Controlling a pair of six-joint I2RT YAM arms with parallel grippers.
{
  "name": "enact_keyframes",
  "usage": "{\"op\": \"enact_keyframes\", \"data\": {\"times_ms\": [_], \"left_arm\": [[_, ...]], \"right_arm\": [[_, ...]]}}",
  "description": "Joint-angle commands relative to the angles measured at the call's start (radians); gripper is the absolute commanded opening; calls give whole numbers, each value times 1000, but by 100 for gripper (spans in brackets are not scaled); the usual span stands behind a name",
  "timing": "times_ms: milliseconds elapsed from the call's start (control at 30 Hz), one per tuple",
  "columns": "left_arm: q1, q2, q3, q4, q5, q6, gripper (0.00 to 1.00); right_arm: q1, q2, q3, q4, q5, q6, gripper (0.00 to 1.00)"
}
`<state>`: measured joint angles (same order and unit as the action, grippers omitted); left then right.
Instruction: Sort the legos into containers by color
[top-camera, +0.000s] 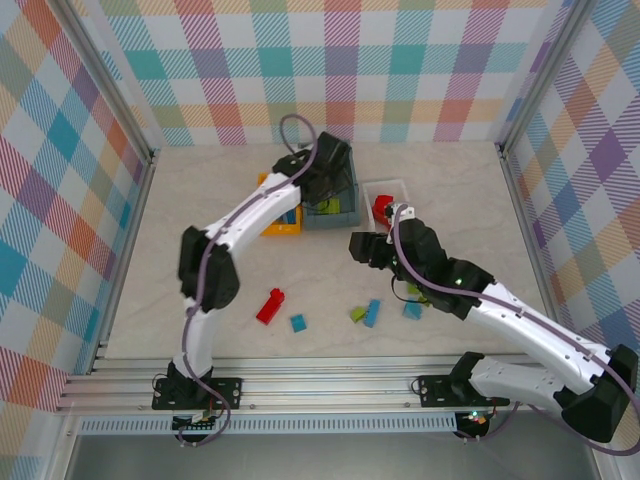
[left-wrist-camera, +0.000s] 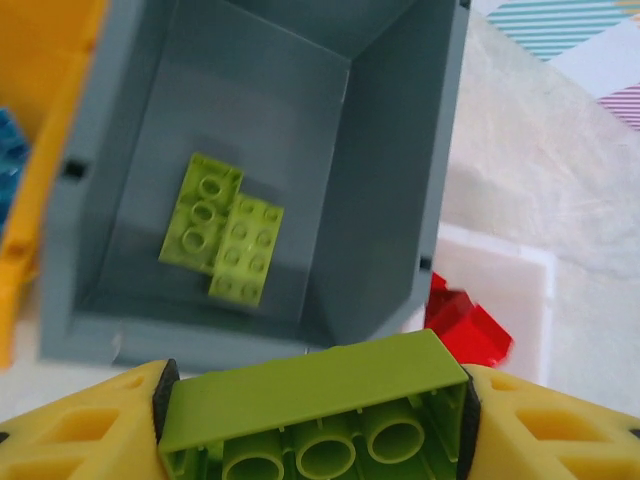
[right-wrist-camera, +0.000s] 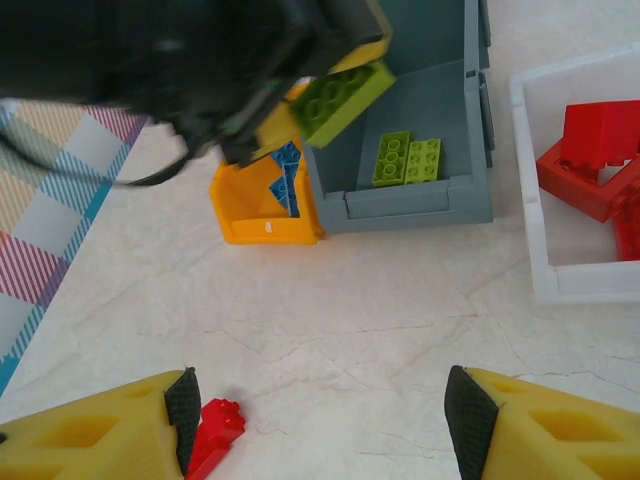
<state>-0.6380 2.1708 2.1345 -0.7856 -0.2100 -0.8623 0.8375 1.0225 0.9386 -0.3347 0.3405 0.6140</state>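
**Left claw (left-wrist-camera: 315, 425) clamping a lime brick (left-wrist-camera: 300, 385) above the grey-blue bin (left-wrist-camera: 395, 170).**
Best released once centred over the bin's floor, clear of its near wall; right claw (right-wrist-camera: 320, 420) hangs open over the bench (right-wrist-camera: 350, 330).

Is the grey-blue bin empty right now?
No, two lime green bricks lie side by side on the floor of the grey-blue bin.
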Motion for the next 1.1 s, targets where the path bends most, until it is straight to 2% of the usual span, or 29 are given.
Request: {"op": "enact_keyframes", "data": {"times_ms": [0, 133, 267, 433, 567, 767, 867, 1000, 1067], "left_arm": [[18, 157, 223, -174, -48, 62, 57], [49, 301, 401, -215, -52, 63, 58], [72, 333, 386, -129, -22, 86, 62], [75, 353, 387, -62, 10, 142, 79], [75, 330, 385, -69, 5, 157, 84], [50, 206, 322, -52, -12, 169, 82], [26, 106, 252, -41, -40, 157, 77], [-21, -95, 40, 34, -82, 131, 75], [-55, -202, -89, 89, -79, 133, 74]], "right_arm": [[-9, 3, 53, 1, -4, 23, 68], [-15, 7, 53, -23, -17, 29, 68], [-24, 5, 43, -26, -39, 25, 69], [-29, 32, 40, -10, -66, 5, 73], [-30, 28, 7, 64, -96, -27, 76], [-31, 13, 0, 61, -90, -57, 77], [-35, -15, -7, 18, -31, -54, 76], [-103, -54, -13, -201, 117, 58, 72], [-155, -55, -16, -322, 123, 116, 70]]}}
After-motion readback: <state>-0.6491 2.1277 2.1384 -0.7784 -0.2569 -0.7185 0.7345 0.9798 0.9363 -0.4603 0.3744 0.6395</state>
